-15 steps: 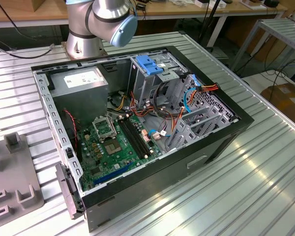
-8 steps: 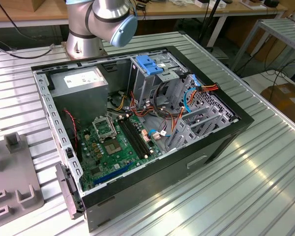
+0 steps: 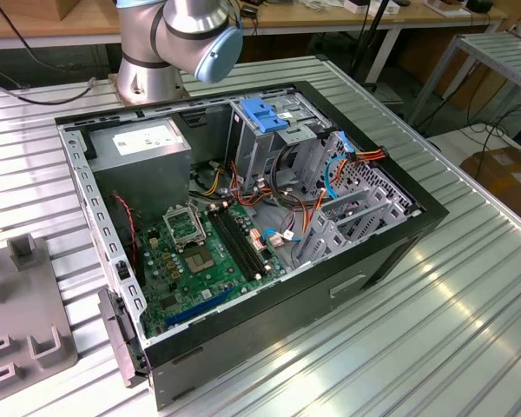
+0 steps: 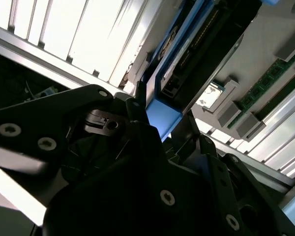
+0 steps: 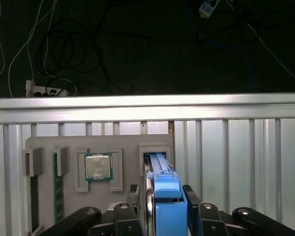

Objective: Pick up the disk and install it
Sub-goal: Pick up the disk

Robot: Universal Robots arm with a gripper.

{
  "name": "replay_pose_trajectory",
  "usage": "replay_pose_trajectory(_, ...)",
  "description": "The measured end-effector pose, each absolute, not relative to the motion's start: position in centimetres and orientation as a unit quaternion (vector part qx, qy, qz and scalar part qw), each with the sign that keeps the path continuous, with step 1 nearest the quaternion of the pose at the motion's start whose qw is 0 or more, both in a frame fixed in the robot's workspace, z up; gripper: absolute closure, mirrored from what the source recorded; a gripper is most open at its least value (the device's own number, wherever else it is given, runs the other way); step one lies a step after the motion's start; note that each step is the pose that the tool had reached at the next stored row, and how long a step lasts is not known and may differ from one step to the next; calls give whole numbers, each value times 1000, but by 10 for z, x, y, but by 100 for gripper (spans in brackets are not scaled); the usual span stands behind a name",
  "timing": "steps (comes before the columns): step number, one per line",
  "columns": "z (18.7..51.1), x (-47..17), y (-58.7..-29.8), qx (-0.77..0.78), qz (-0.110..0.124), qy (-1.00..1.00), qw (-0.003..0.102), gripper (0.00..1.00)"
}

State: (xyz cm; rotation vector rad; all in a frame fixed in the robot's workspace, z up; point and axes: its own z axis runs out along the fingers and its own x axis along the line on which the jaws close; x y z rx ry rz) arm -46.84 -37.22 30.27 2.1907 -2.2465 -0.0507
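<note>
Okay, working across the grey fixture (image 5: 128, 142) in the first wrist view: memory stick (image 5: 56, 189), CPU (image 5: 98, 167), then the disk (image 5: 160, 169) standing on edge in its slot. The gripper (image 5: 162, 196) is closing on the disk's blue bracket, one finger on each side. My worry is that the plastic flexes, the disk cocks and binds on the slot wall, or it slips. In the open case (image 3: 373, 252), loose cables (image 3: 330, 174) hang just off the drive cage (image 3: 265, 130), on the exterior view's right. I'd expect a snag there.
</note>
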Motion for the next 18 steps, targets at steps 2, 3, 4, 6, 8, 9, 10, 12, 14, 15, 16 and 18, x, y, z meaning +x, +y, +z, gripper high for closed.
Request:
replay_pose_trajectory(2,303,-467,-372,695,-16,-719,2,53)
replay_pose_trajectory(3,303,-467,-372,693,-16,-721,2,53)
replay_pose_trajectory(4,302,-467,-372,689,-16,-724,2,53)
replay_pose_trajectory(6,303,-467,-372,687,-16,-727,2,53)
replay_pose_trajectory(8,302,-467,-372,687,-16,-727,2,53)
replay_pose_trajectory(9,302,-468,-372,687,-16,-727,2,53)
replay_pose_trajectory(10,302,-468,-371,687,-16,-727,2,53)
replay_pose_trajectory(12,302,-468,-369,687,-16,-727,2,53)
replay_pose_trajectory(14,302,-468,-367,687,-16,-727,2,53)
replay_pose_trajectory(15,302,-468,-367,687,-16,-727,2,53)
replay_pose_trajectory(16,302,-468,-367,687,-16,-727,2,53)
replay_pose_trajectory(18,302,-468,-367,687,-16,-727,2,53)
